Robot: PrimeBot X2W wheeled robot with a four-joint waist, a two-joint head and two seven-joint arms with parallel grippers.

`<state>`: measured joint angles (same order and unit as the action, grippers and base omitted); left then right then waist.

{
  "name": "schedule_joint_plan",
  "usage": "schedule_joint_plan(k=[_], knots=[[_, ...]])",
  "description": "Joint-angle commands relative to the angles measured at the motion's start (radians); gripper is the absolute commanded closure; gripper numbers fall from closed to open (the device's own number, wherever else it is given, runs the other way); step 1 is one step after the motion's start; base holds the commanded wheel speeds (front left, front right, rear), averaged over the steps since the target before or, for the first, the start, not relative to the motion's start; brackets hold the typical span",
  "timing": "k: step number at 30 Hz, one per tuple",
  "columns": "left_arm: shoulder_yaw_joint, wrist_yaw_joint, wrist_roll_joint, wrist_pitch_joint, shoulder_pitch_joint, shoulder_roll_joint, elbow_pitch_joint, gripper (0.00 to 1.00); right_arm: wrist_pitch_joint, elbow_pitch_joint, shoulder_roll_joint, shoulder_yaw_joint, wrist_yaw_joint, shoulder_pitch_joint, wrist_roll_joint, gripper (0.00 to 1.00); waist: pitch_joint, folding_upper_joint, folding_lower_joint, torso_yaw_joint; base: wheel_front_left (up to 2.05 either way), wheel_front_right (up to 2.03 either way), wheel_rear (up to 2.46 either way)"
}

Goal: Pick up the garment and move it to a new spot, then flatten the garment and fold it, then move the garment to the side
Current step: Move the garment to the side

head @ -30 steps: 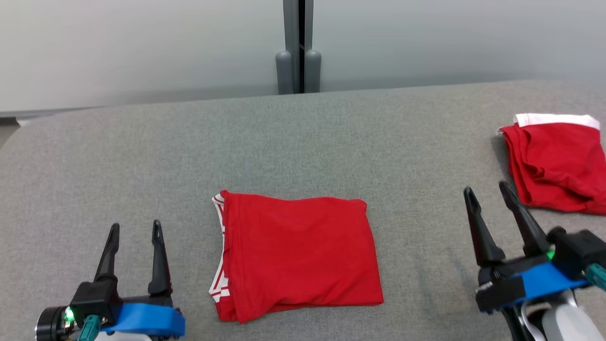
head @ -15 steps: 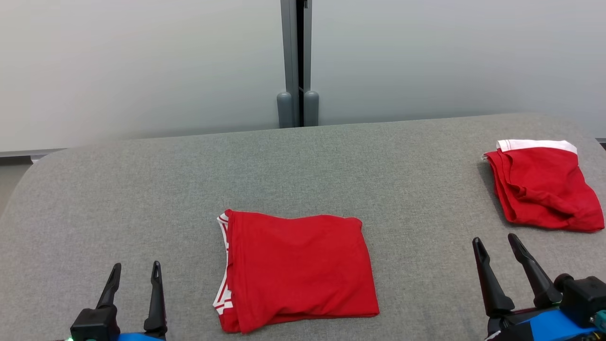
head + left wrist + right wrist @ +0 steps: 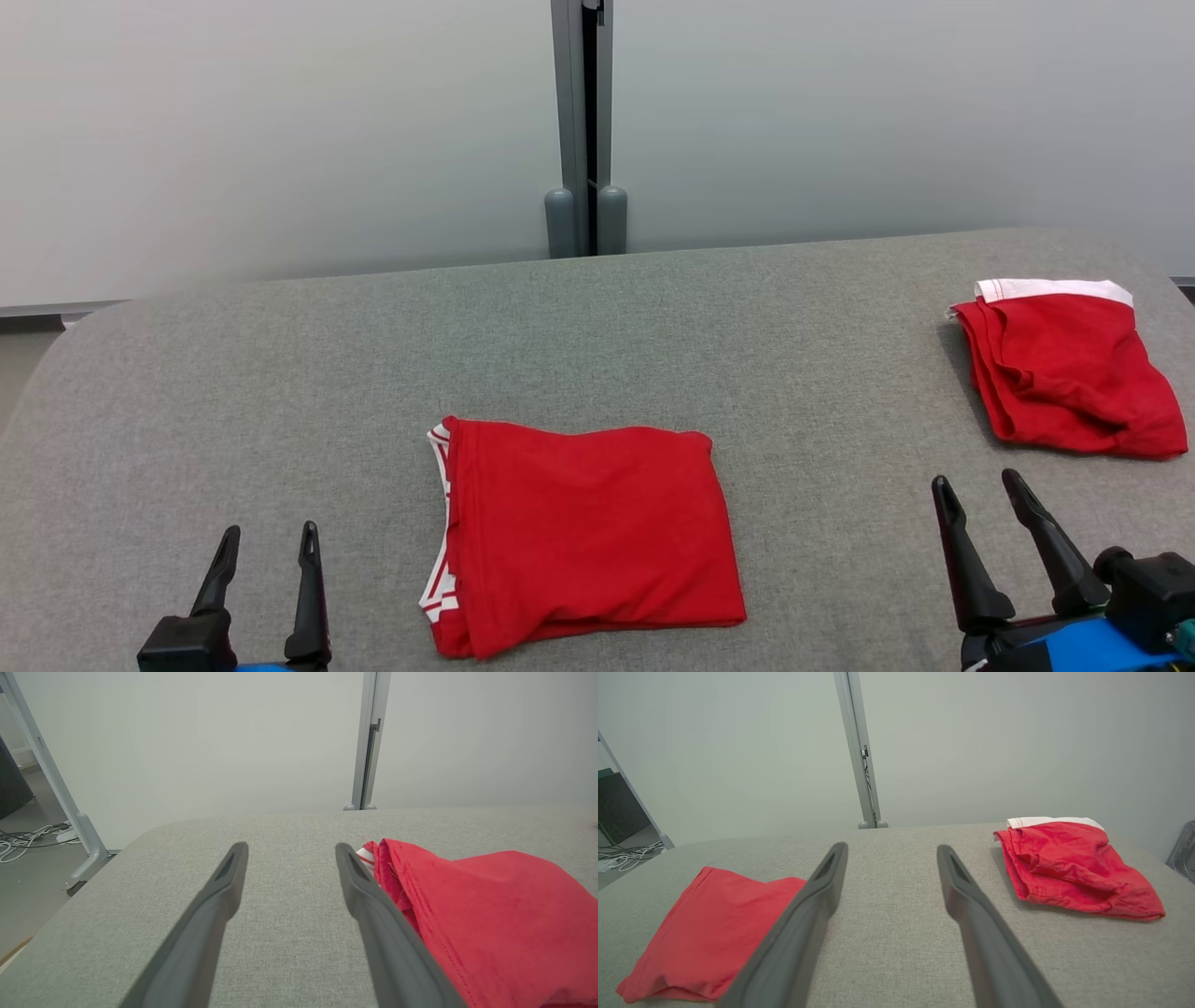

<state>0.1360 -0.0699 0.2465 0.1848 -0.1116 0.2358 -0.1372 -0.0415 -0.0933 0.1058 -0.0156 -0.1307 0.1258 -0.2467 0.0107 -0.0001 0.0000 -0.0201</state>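
Garment folded between left pincer and right pincer, both spread apart; second red garment beyond the right, floor cables beyond the left.

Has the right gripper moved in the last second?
Yes. The right gripper has drawn back toward the robot: its tips were alongside the side garment, now short of its near edge.

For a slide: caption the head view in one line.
Folded red garment centred on grey fabric table, second red garment far right, left pincer and right pincer open and empty.
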Motion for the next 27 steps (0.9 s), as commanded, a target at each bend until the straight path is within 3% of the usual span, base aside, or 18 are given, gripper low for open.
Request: schedule_joint_plan(k=[1, 7, 15, 27], knots=[[0.0, -0.004, 0.005, -0.002, -0.004, 0.003, 0.007, 0.0, 0.002, -0.007, -0.003, -0.003, 0.0, 0.005, 0.006, 0.0, -0.001, 0.0001, 0.0, -0.001, 0.0, 0.0, 0.0], [0.002, -0.012, 0.006, 0.002, 0.021, 0.002, 0.027, 0.0, 0.007, -0.013, 0.0, -0.008, 0.0, -0.011, 0.006, 0.0, -0.028, 0.0001, 0.0, 0.006, 0.0, 0.0, 0.0], [0.012, -0.02, -0.011, 0.04, 0.134, -0.018, 0.056, 0.0, 0.023, 0.04, 0.038, 0.034, 0.0, -0.104, -0.019, 0.0, -0.18, 0.0001, 0.0, 0.07, 0.0, 0.0, 0.0], [0.029, -0.009, -0.04, 0.08, 0.271, -0.064, 0.03, 0.0, 0.035, 0.34, 0.057, 0.22, 0.0, -0.288, -0.092, 0.0, -0.326, 0.0001, 0.0, 0.17, 0.0, 0.0, 0.0]])
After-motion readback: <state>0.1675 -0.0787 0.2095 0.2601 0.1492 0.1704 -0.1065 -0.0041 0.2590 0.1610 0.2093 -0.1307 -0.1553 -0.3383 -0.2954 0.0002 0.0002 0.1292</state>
